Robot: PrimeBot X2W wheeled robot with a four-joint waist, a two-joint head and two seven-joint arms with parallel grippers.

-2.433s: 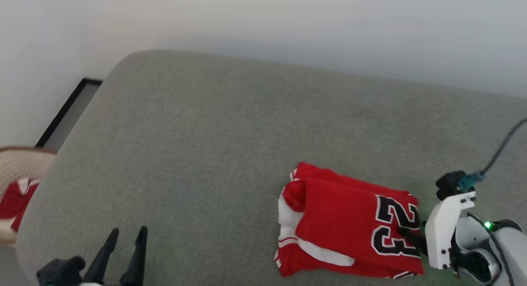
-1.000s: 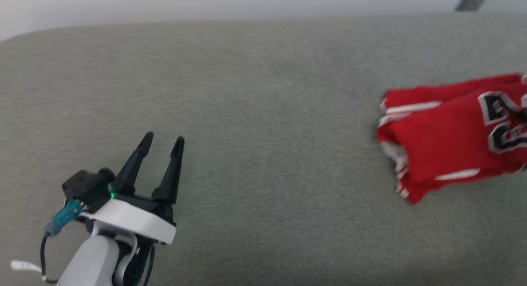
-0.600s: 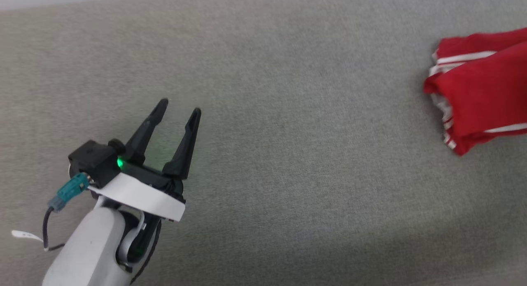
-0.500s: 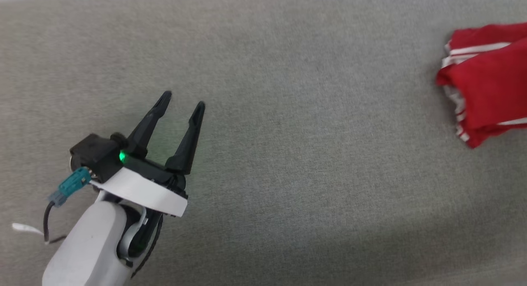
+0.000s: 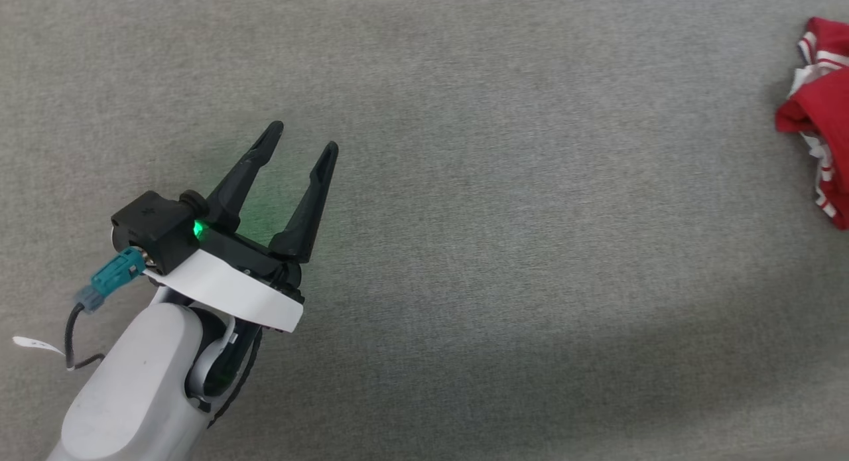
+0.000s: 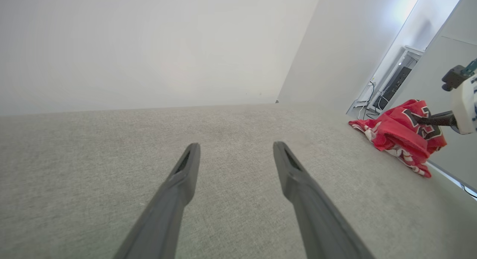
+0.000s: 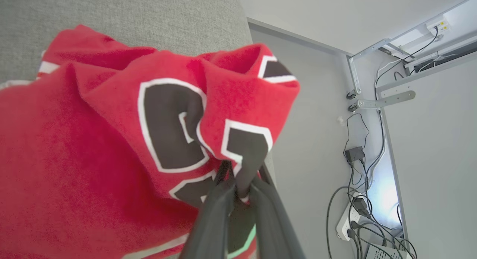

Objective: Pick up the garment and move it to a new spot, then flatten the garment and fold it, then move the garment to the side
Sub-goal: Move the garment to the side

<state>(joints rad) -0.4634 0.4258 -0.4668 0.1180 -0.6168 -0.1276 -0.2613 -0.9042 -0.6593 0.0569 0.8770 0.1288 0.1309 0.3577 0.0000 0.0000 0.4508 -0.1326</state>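
The garment (image 7: 111, 147) is a red jersey with black white-outlined numbers, bunched near the right end of the grey cushion (image 5: 464, 249). My right gripper (image 7: 242, 177) is shut on its numbered fabric, pinching a fold between both fingers. From the left wrist view the garment (image 6: 400, 134) lies far right, with the right gripper (image 6: 428, 120) reaching into it from the right. In the head view just a red and white edge of the garment (image 5: 819, 116) shows at the right border. My left gripper (image 5: 302, 139) hovers open over bare cushion, far left of the garment, holding nothing.
Beyond the cushion's right end a grey floor (image 7: 316, 147) drops away, with cables and a power strip (image 7: 357, 214) by the wall. A pale wall (image 6: 149, 46) rises behind the cushion.
The head camera has swung left and down, so the garment slid to the view's right border and the right arm left the view. The left gripper stays open; the right has closed on the garment.
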